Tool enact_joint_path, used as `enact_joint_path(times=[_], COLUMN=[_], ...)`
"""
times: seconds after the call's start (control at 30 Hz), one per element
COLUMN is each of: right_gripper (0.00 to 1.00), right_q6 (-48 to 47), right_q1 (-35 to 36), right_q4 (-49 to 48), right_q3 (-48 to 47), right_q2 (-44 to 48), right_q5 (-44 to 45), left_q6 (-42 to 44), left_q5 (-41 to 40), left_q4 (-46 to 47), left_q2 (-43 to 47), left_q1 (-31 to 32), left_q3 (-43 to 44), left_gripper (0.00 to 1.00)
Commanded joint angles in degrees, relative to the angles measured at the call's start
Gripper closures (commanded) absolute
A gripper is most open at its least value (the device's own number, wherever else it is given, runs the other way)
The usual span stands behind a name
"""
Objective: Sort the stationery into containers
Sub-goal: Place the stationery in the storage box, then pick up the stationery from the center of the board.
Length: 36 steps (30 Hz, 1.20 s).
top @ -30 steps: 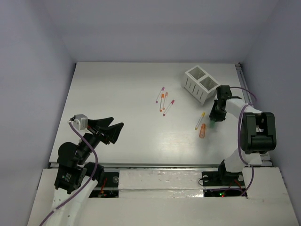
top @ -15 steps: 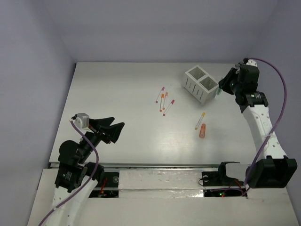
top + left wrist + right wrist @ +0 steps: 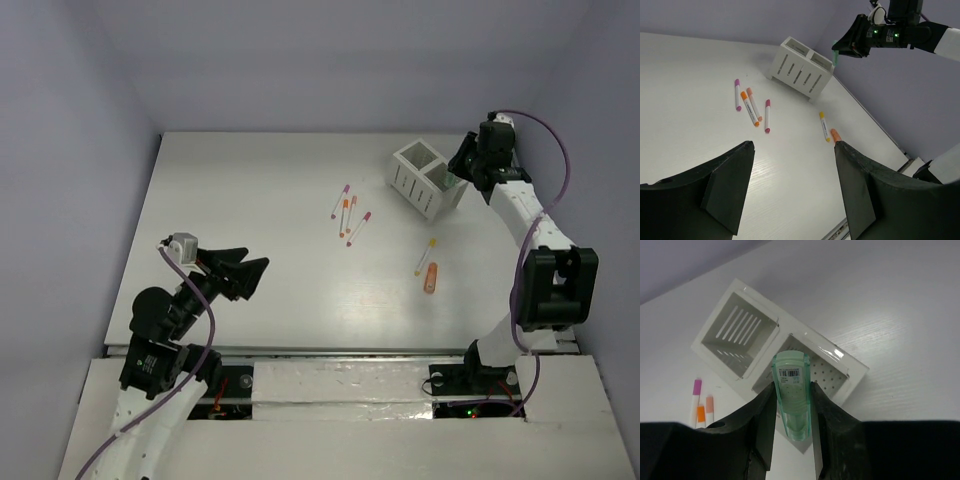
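My right gripper (image 3: pixel 792 388) is shut on a short green marker (image 3: pixel 791 371) and holds it above the right compartment of the white slatted box (image 3: pixel 785 326). From the top view, that gripper (image 3: pixel 460 178) is over the box's (image 3: pixel 412 190) right end. On the table lie thin white pens with pink (image 3: pixel 340 200), orange (image 3: pixel 345 216) and pink (image 3: pixel 359 228) caps, a yellow-capped one (image 3: pixel 426 256) and a short orange one (image 3: pixel 431 277). My left gripper (image 3: pixel 256 257) hovers open at the near left, far from them, with nothing between its fingers (image 3: pixel 735 170).
Both compartments of the box look empty in the right wrist view. The table's right edge rail (image 3: pixel 512 150) runs a gap away to the right of the box. Lilac walls (image 3: pixel 80 150) enclose the table on three sides.
The right arm has swung from beside the yellow and short orange pens up to the box, carrying the green marker. The left gripper has shifted slightly.
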<state>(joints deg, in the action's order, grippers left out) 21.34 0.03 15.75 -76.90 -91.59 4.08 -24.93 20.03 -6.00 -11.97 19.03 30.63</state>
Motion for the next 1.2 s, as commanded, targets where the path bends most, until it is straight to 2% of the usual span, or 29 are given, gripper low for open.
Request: enact_joint_path(times=[0.0,0.23,0.33,0.43,0.47,0.53,0.57,0.67,0.73,0.77,0.83,0.87,0.9,0.93,1.0,1.03,1.1,1.17], right_gripper=[0.84,0.83,0.79,0.63,0.53,0.42,0.3,0.22,0.22,0.25,0.45,0.73,0.86,0.94,1.0,1.0,1.0,1.0], right_q6=[-2.2,-3.1,-3.1,-2.5,-2.4,-2.5,-2.6,-2.7,-2.5,-2.2,-0.7,0.0,1.6,2.6,4.6,6.2,6.8,7.1], right_q1=[1.4,2.5,2.5,3.0,3.0,3.7,3.7,4.2,4.2,4.7,5.2,6.6,6.6,7.4,8.0,8.0,8.0,8.0], right_q4=[-7.7,-8.1,-7.6,-8.7,-8.7,-7.7,-7.3,-5.9,-4.7,-4.3,-3.1,-3.1,-3.5,-3.8,-4.1,-4.3,-4.7,-3.4], right_q3=[-4.9,-7.6,-7.4,-5.8,-5.6,-6.4,-6.9,-8.3,-8.5,-7.6,-4.8,0.6,4.2,7.8,18.6,21.9,29.5,32.4], right_q2=[-1.9,-8.1,-9.1,-8.0,-7.7,-7.3,-6.7,-4.9,-3.4,-2.4,2.7,5.1,10.6,13.5,18.7,23.1,26.1,28.3], right_q5=[2.8,6.5,7.9,7.7,7.8,7.9,7.9,7.4,7.8,8.0,8.5,9.0,9.5,9.1,6.9,6.3,2.7,1.2], left_q6=[0.3,0.4,0.4,0.4,0.4,0.4,0.3,0.4,0.3,0.3,0.4,0.3,0.3,0.3,0.2,0.2,0.2,0.1], left_q5=[1.7,2.1,2.4,2.7,2.8,3.2,3.3,3.4,3.3,3.3,3.2,3.1,3.1,3.2,3.3,3.5,3.8,4.0], left_q4=[3.1,3.4,3.5,3.7,3.8,3.9,4.0,4.0,4.1,4.0,4.1,4.0,4.1,4.1,4.2,4.3,4.6,4.6], left_q2=[-1.2,-1.8,-2.3,-2.5,-2.6,-2.8,-2.9,-2.8,-2.7,-2.7,-2.7,-2.5,-2.4,-2.2,-2.3,-2.5,-2.8,-3.3], left_q1=[0.2,0.2,0.2,0.2,0.2,0.2,0.2,-0.3,-0.3,-0.3,-0.3,-0.3,-0.3,-0.3,-0.3,-0.3,-0.3,-0.8], left_q3=[1.2,1.1,1.2,1.1,1.0,1.0,1.0,1.0,0.9,0.9,1.0,0.9,0.9,0.8,0.8,0.7,0.7,0.7], left_gripper=[0.38,0.38,0.38,0.38,0.38,0.38,0.38,0.38,0.38,0.38,0.38,0.39,0.39,0.39,0.39,0.39,0.39,0.4])
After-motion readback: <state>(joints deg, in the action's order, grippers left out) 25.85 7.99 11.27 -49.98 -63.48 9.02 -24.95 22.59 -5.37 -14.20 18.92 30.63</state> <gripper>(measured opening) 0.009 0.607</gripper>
